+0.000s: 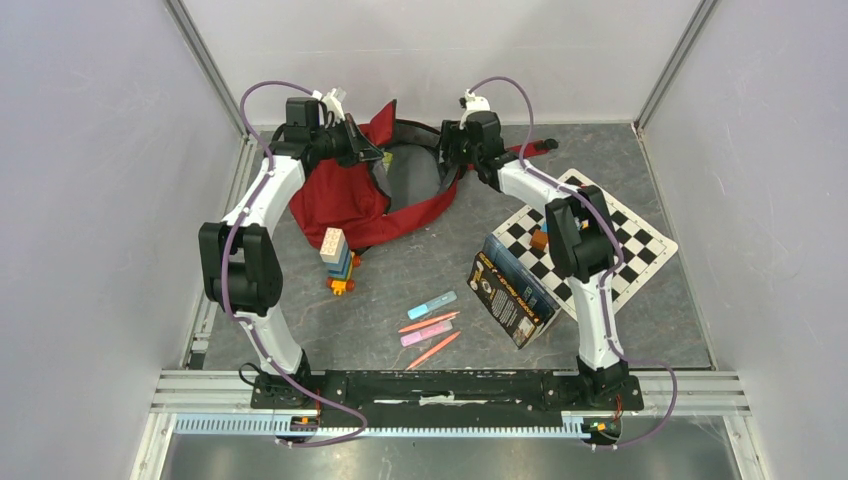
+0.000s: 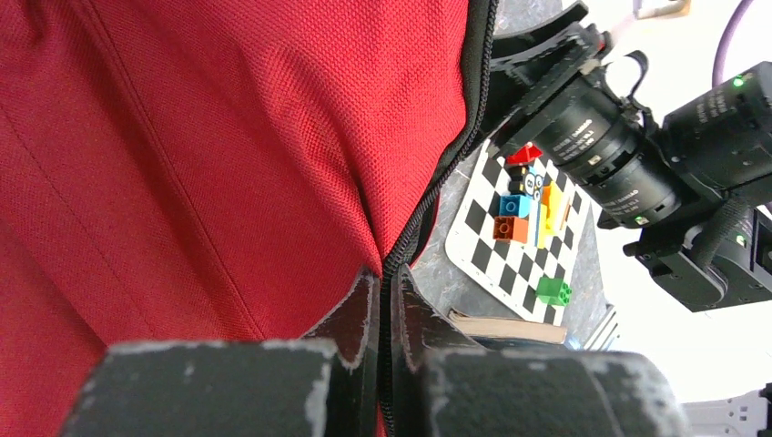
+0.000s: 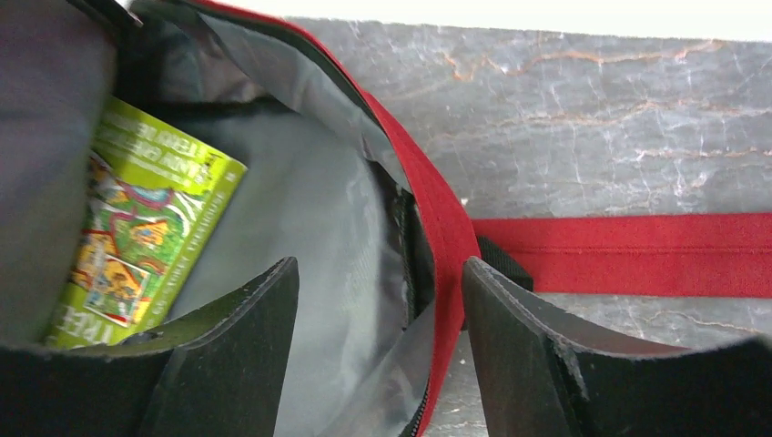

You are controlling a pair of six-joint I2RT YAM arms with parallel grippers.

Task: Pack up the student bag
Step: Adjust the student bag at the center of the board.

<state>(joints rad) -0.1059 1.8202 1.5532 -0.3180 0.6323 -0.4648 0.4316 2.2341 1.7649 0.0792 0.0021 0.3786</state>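
- The left claw (image 2: 382, 314) is clamped shut on the zip edge of the student bag (image 1: 335, 200) and holds that side of the mouth up. In its wrist view, red fabric fills the left of the frame.
- The student bag lies in the upper middle of the top view, at the far side of the bench (image 1: 420, 265). Its mouth gapes between the two arms, showing grey lining.
- A green printed booklet (image 3: 146, 228) sits inside against the lining, at the left of the right wrist view. So at least one thing looks packed.
- Just below the bag in the top view, a block tower (image 1: 337, 258) stands on the bench, outside the bag.
- In the lower middle, a loose group of pens and highlighters (image 1: 428, 333) lies on the bench, well apart from the bag.
- The right claw (image 3: 378, 350) is open and holds nothing. It straddles the bag's rim, one finger inside over the lining and the other outside near the red strap (image 3: 637, 255).
- Right of centre in the top view, a dark book (image 1: 510, 290) rests against the chessboard (image 1: 645, 240).
- Small coloured blocks (image 2: 523, 214) and a green block (image 2: 553, 291) sit on the board.
- My reading is that the packing is at an early stage: the mouth is held open, one item is in, and the tower, pens, book and board pieces are left to go in before any zipping.
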